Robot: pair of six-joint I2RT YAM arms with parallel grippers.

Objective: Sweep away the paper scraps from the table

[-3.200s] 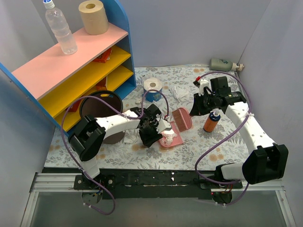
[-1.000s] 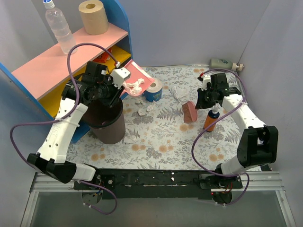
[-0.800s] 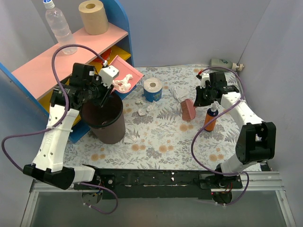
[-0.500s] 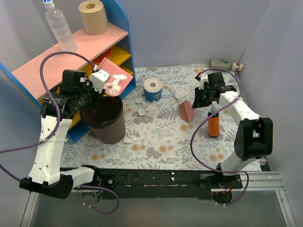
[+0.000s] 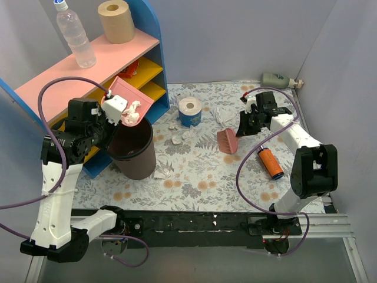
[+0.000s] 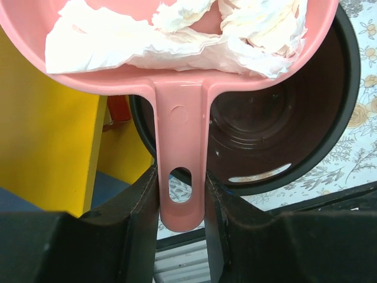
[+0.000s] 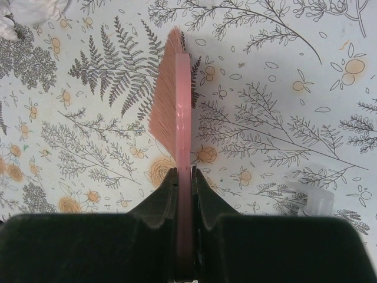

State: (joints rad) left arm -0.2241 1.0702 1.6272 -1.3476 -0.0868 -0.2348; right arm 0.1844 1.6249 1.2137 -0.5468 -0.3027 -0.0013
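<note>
The table (image 5: 194, 177) fills the middle of the top view. At left centre, my left gripper (image 6: 181, 191) clamps the handle of the pink dustpan (image 6: 177, 112), held above the dark bin (image 6: 283, 147). Right of centre, my right gripper (image 7: 184, 194) pinches the pink brush (image 7: 172, 112). Some paper scraps (image 6: 177, 35) lie in the pan, others mid-table.

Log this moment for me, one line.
left hand shut on dustpan holding scraps above bin | right hand shut on brush over table | more scraps by roll | bottle lying down

Pink dustpan (image 6: 179, 171), pink brush (image 7: 181, 118), white scraps (image 6: 147, 44)
</note>
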